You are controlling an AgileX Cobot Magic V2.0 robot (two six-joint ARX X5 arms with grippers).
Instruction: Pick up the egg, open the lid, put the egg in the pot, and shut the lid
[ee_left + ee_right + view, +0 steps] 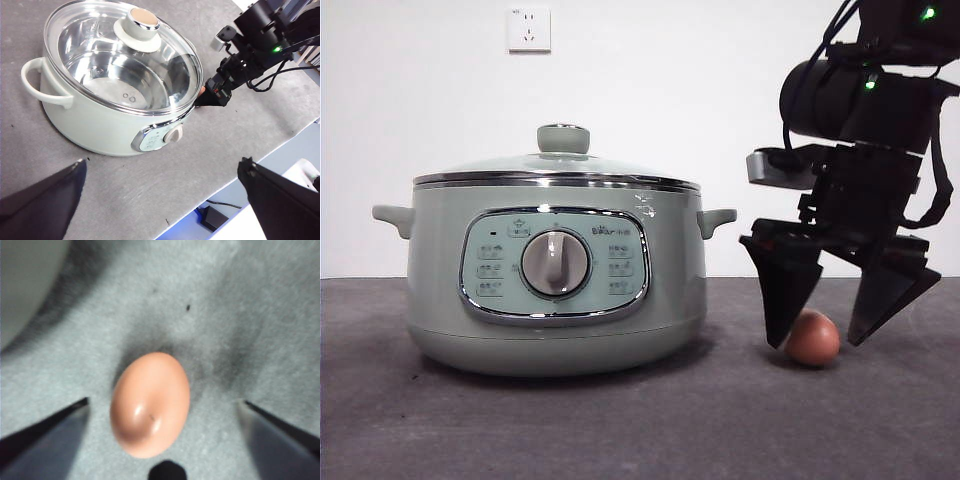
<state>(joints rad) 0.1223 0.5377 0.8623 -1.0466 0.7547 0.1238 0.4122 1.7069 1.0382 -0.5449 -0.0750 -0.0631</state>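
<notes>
My right gripper point(825, 300) hangs low over the egg point(812, 338), jaws spread wide, one on each side of it and neither touching the shell; it has hold of nothing. From my right wrist the egg point(150, 404) lies on its side on the grey table cover point(240, 315), between my two open jaws. The egg sits on the cover on the dial-facing side's right of the pot point(555, 290), near it but apart, beyond the pot's side handle point(717, 220).

The pot stands upright on the cover, its dial point(556, 264) set in the chrome-framed panel. The lid point(555, 170) sits closed on the pot's rim, green knob point(563, 138) on top.

My left gripper point(162, 200) is held high above the pot's dial side, jaws wide open and empty, well apart from the lid point(125, 60).

Behind the pot, a wall socket point(529, 29) shows on the white wall.
</notes>
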